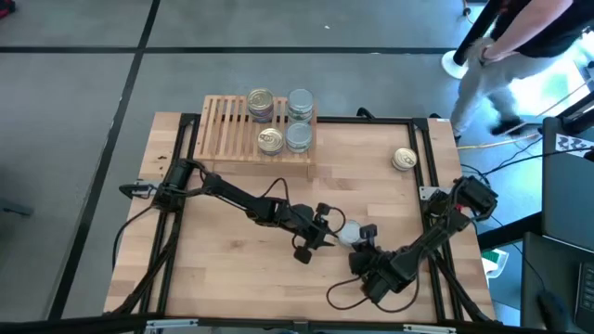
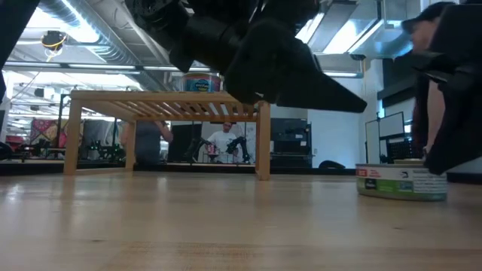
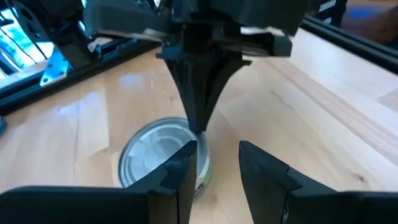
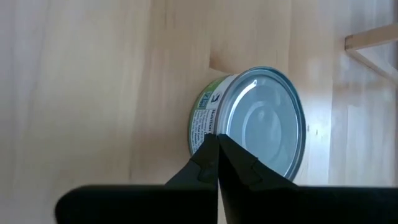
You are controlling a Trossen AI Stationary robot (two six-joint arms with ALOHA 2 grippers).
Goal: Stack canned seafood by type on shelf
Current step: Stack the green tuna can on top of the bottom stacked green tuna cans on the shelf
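Observation:
A silver-lidded can (image 3: 155,158) with a green-and-white label lies flat on the table between my two grippers (image 1: 350,231). My right gripper (image 4: 217,146) is shut, its tips at the can's rim. My left gripper (image 3: 217,167) is open in the air near the can, which lies outside its fingers, not between them. On the slatted wooden shelf (image 1: 223,130) stand two gold-lidded cans (image 1: 261,102) (image 1: 270,141) and two silver-lidded cans (image 1: 300,100) (image 1: 298,137). One more gold can (image 1: 404,160) lies on the table at the right. My right gripper sets its shut fingertips (image 4: 214,149) against the silver can's rim (image 4: 219,127), slanting down onto it from the table's right near side. The can lies flat on the table, lid up. My left gripper has its fingers in the air, well above the can's height.
A person (image 1: 520,46) walks beyond the table's far right corner. Cables and the arms' bases (image 1: 172,181) (image 1: 464,199) sit along the table's left and right sides. Bare wood (image 1: 232,269) lies toward the near left.

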